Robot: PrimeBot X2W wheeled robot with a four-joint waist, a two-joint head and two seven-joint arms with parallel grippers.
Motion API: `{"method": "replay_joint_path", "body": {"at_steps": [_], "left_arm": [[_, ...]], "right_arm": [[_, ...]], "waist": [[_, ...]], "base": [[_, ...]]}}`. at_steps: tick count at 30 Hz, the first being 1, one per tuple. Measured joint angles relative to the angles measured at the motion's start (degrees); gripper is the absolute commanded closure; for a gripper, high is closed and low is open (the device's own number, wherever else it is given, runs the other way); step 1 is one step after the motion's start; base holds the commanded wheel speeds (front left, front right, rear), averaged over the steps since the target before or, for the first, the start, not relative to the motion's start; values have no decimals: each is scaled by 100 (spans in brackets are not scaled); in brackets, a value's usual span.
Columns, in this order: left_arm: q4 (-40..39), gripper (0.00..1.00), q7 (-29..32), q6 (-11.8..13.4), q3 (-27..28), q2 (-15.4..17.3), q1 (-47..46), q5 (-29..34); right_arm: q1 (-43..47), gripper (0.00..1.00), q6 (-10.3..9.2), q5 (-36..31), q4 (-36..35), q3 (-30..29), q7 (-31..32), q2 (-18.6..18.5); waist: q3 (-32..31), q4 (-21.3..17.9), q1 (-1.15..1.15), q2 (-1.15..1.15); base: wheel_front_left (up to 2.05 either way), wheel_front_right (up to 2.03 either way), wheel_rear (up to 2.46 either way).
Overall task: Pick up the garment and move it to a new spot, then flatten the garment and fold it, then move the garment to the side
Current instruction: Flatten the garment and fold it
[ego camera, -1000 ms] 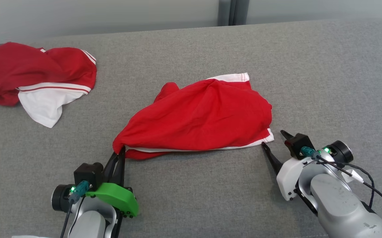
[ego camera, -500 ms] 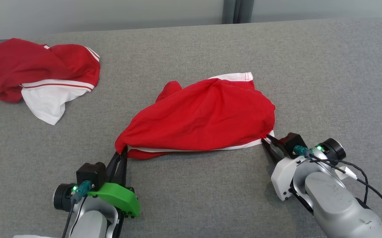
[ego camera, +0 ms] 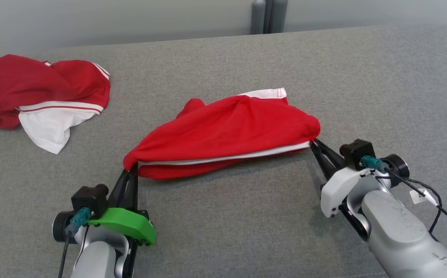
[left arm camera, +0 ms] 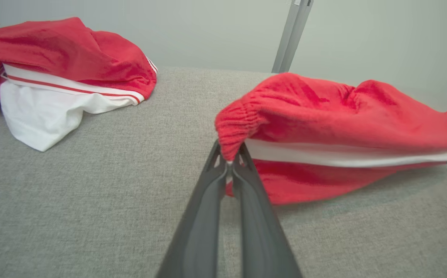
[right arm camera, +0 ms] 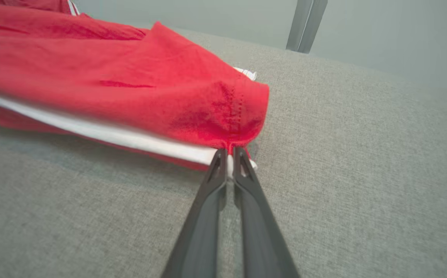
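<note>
Since both near corners of the red garment point(ego camera: 227, 131) are pinched, the step in hand looks like the lift and carry to a new spot. To do it well, I would raise the left and right corners together at an even height, with the white-trimmed hem taut enough that the cloth hangs as one sheet and does not bunch. The carry should steer wide of the second red-and-white garment point(ego camera: 41, 96) crumpled at the far left of the tabletop point(ego camera: 381, 77). Bare grey surface in the middle or to the right seems the safer landing. Pulling the corners too far apart risks slipping a thin pinch.

The garment sits mid-tabletop. Its near edge appears lifted off the surface and its far part rests on it. The left jaws are closed together on the gathered elastic corner at the garment's left end. The right jaws are likewise clamped tight on the hem corner at its right end, with red cloth and white trim nipped between the tips.
</note>
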Motion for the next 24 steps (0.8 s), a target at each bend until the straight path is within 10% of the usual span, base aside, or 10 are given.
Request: {"method": "replay_joint_path", "body": {"at_steps": [24], "left_arm": [[-2850, 100, 300, -69, -200, 218, -416, -1215]], "right_arm": [[1036, 100, 0, 135, -5035, -1555, 2, -717]], "waist": [[-830, -353, 0, 0]], "base": [[0, 0, 0]]}}
